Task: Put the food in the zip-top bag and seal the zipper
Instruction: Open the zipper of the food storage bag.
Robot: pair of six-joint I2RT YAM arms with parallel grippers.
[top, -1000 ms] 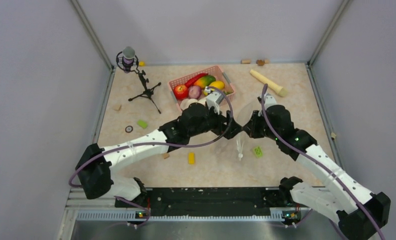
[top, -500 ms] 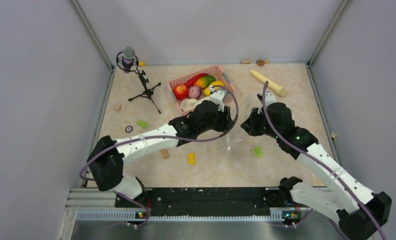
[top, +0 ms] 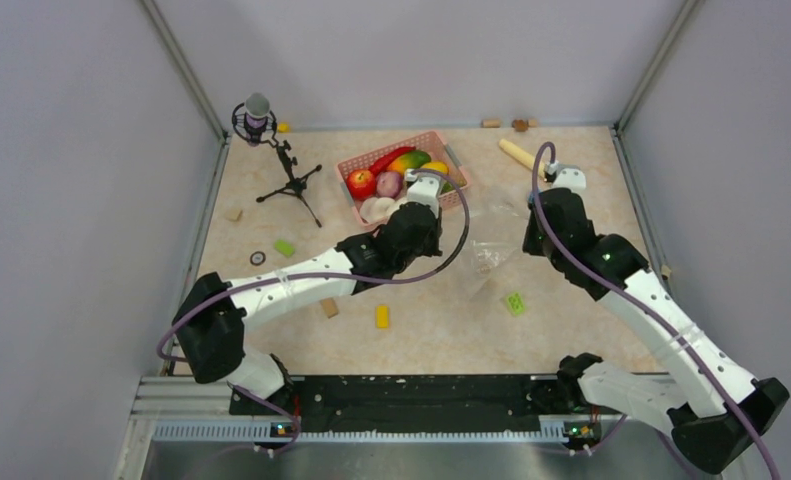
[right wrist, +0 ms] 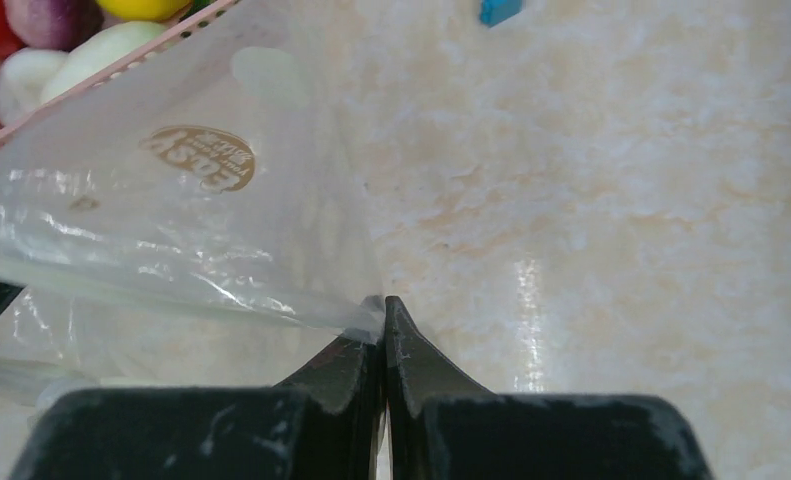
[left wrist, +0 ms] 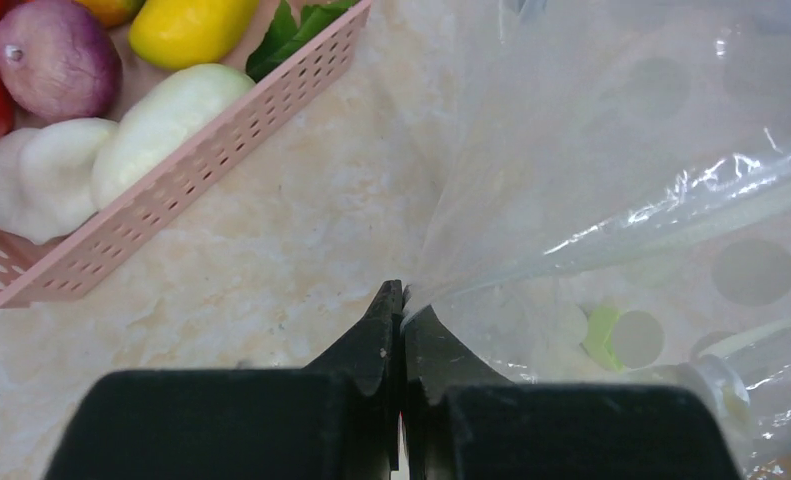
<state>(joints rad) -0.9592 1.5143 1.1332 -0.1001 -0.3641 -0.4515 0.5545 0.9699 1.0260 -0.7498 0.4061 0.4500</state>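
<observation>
The clear, dotted zip-top bag point(top: 486, 252) hangs stretched between my two grippers, right of the pink basket point(top: 455, 160). My left gripper point(left wrist: 403, 298) is shut on one corner of the bag point(left wrist: 621, 140). At the opposite end, my right gripper point(right wrist: 383, 310) is shut on the bag's edge point(right wrist: 171, 200), where the thicker zipper strip point(right wrist: 171, 287) runs. The food lies in the basket: red apple point(top: 361, 182), purple onion point(top: 389, 183), mangoes point(top: 411, 162), chili point(top: 384, 158), white pieces point(left wrist: 161, 110). The bag holds no food.
A microphone on a tripod point(top: 271, 150) stands at the back left. A wooden rolling pin point(top: 534, 164) lies at the back right. Small blocks are scattered about: green point(top: 515, 302), yellow point(top: 382, 317), tan point(top: 329, 308), green point(top: 285, 247).
My left gripper has shut on the bag's corner. My right arm has swung right and back, and the bag is now drawn out between both grippers, nearer the basket.
</observation>
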